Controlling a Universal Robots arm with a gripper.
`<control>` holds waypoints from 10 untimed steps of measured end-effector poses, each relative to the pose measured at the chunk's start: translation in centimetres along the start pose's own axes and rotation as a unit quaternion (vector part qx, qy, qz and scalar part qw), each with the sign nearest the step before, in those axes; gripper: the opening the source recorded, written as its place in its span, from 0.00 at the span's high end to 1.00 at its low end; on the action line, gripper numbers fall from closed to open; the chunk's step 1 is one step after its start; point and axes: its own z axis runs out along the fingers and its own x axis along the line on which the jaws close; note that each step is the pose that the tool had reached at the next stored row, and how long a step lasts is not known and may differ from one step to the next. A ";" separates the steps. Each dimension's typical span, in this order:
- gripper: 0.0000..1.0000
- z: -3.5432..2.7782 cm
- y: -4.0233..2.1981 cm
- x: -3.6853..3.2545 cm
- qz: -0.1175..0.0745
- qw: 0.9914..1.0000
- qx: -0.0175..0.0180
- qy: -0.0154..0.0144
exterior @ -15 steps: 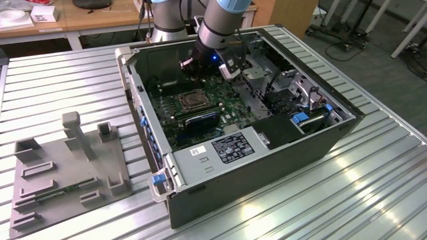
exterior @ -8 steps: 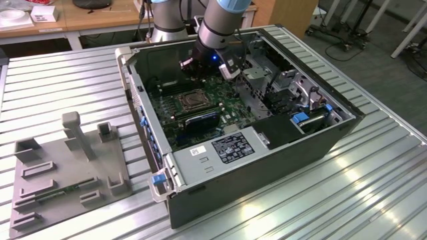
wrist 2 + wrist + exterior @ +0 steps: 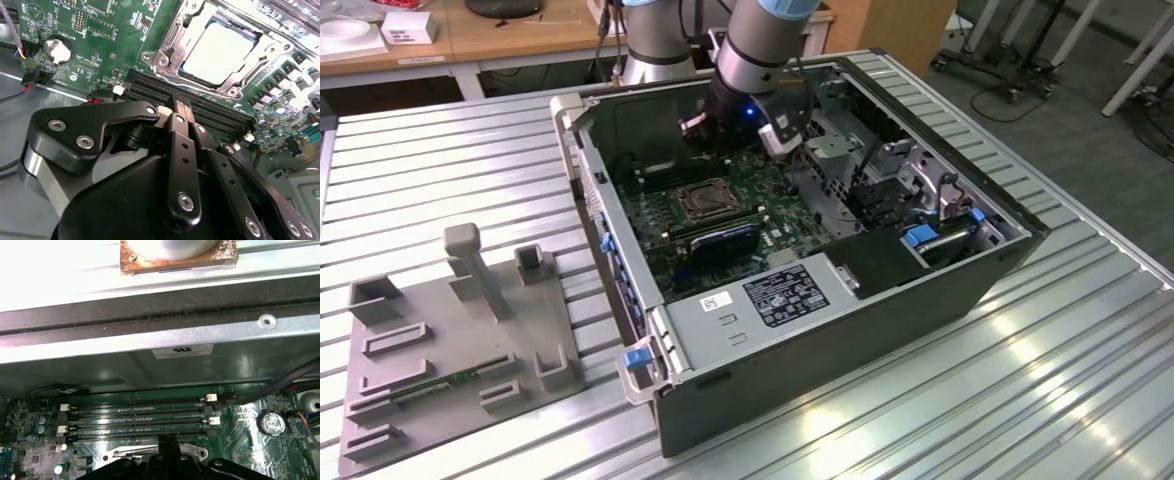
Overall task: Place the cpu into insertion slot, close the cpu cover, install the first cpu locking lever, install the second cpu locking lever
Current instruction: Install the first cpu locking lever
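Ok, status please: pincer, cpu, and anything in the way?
Pincer shut, empty, over memory slots. Cpu seated in insertion slot, cpu cover down around it. Nothing blocking.

In the second wrist view the gripper [image 3: 181, 107] covers part of the memory slots [image 3: 210, 107]. The picture's edge cuts off the cpu cover [image 3: 250, 47].

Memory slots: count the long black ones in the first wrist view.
4 memory slots, stacked side by side as parallel rows on the green board, between the case wall and the gripper. More may be hidden behind the gripper.
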 end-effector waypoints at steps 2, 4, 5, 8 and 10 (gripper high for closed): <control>0.89 -0.17 0.04 0.02 0.001 1.000 0.011 -0.001; 0.89 -0.28 0.07 0.03 0.002 1.000 0.024 -0.002; 0.89 -0.33 0.09 0.04 0.003 1.000 0.031 -0.003; 0.89 -0.49 0.13 0.06 0.006 0.998 0.061 -0.007; 0.89 -0.52 0.14 0.06 0.007 0.997 0.075 -0.008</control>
